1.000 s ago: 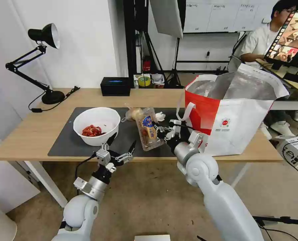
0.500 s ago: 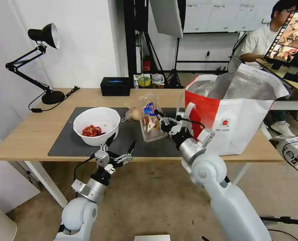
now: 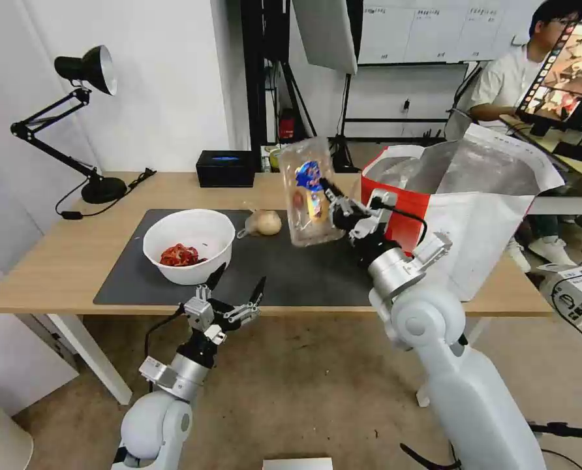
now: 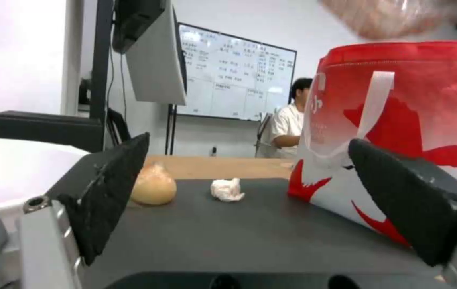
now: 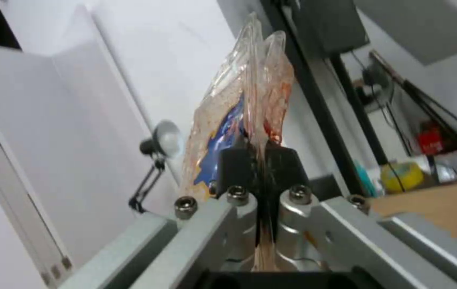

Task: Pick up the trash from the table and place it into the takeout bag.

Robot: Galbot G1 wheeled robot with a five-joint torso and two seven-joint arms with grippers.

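Low in the head view, left of centre, the left gripper (image 3: pixel 236 294) hangs at the table's (image 3: pixel 56 267) front edge with jaws spread wide, just below the white bowl (image 3: pixel 188 245). Higher, near mid-frame, the right gripper (image 3: pixel 335 207) pinches the clear plastic box (image 3: pixel 308 190) tight, lifted above the mat beside the takeout bag (image 3: pixel 460 222). Beyond, the yellowish lump (image 4: pixel 154 188) and tissue (image 4: pixel 227 190) lie on the mat.

The clear plastic hinged box (image 3: pixel 309 193) shows a blue-and-yellow label and reddish bits. The big takeout bag (image 3: pixel 464 225) is red and white with silver lining — a small round red logo. The white round bowl (image 3: pixel 188 245) holds red scraps on the dark grey mat (image 3: pixel 291 274).
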